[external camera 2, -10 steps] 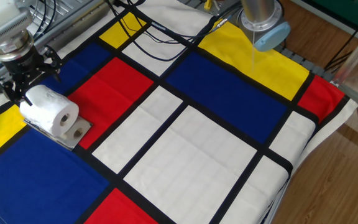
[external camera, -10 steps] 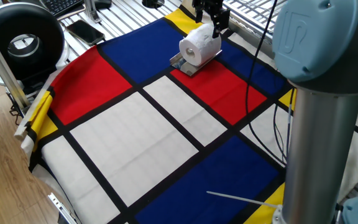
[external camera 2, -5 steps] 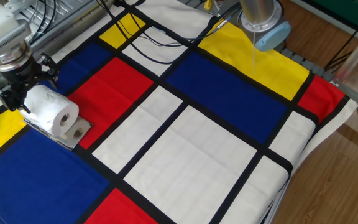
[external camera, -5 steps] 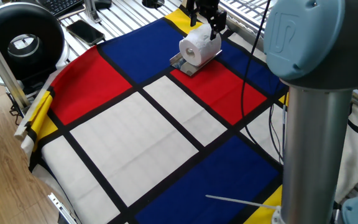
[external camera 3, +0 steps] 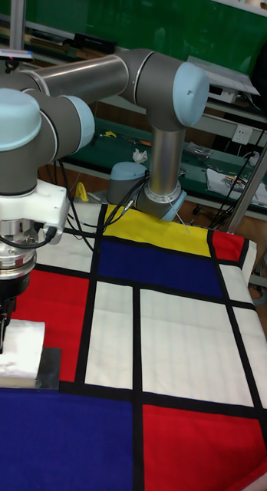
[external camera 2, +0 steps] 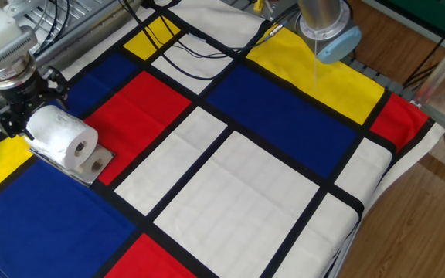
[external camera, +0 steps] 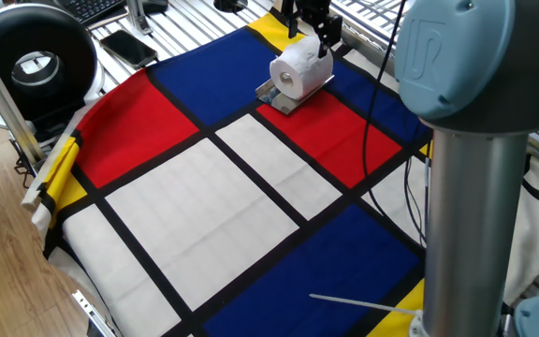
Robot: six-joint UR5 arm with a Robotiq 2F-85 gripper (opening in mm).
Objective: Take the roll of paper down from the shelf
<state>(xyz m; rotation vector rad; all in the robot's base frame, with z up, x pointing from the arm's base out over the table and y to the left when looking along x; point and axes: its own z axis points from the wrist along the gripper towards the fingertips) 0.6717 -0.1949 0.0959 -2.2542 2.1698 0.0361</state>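
Roll of paper (external camera 2: 62,137) lies on its side on the shelf, left of frame. Gripper (external camera 2: 23,108) straddles its rear end; jaws spread, contact cannot be confirmed.

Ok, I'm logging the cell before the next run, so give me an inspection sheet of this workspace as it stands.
Surface: table covered by a cloth of red, blue, yellow and white panels with black bands.
Job's things: roll of paper lies on its side on the shelf, a small silver plate on the cloth.
Clutter: phone and round black device beyond the cloth edge.
Gripper: gripper at the roll's far end, fingers straddling it; contact not clear.
Cables: black cables run across the cloth near the arm base.
Surroundings: wooden floor, wire racks, green benches.
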